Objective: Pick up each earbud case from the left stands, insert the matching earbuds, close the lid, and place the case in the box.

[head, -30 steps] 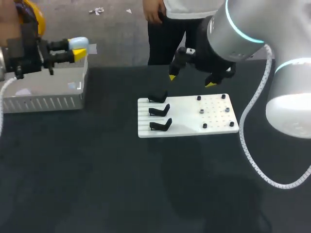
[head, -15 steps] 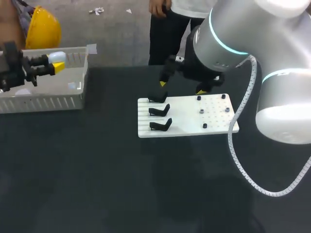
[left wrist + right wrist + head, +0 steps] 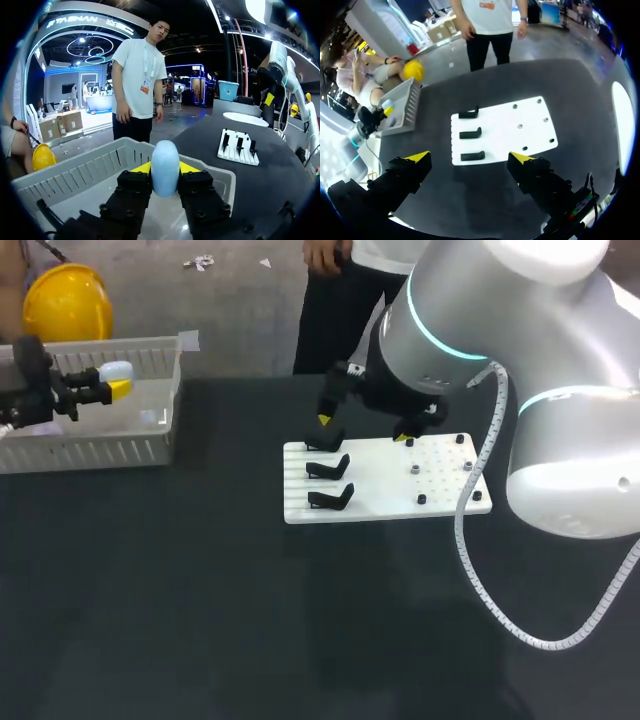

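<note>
Head view: left pincer (image 3: pixel 112 381) grips the pale-blue case (image 3: pixel 118 369) over the box (image 3: pixel 100 451); right pincer (image 3: pixel 362 430) gapes above stands (image 3: pixel 328 468).

The right claw (image 3: pixel 469 157) hangs above the black counter (image 3: pixel 485 200), its two yellow-tipped fingers (image 3: pixel 417 156) spread wide with nothing between them. Ahead of it lies a white board (image 3: pixel 505 127). Three black stands (image 3: pixel 470 133) sit in a row along the board's side nearer the box (image 3: pixel 407 100), and small dark pegs (image 3: pixel 519 126) dot its other half. The nearest stand shows between the fingertips. The white slatted box stands well apart from the board at the counter's edge. There the left claw (image 3: pixel 384 109) holds a small pale case (image 3: pixel 388 104) over the box.
</note>
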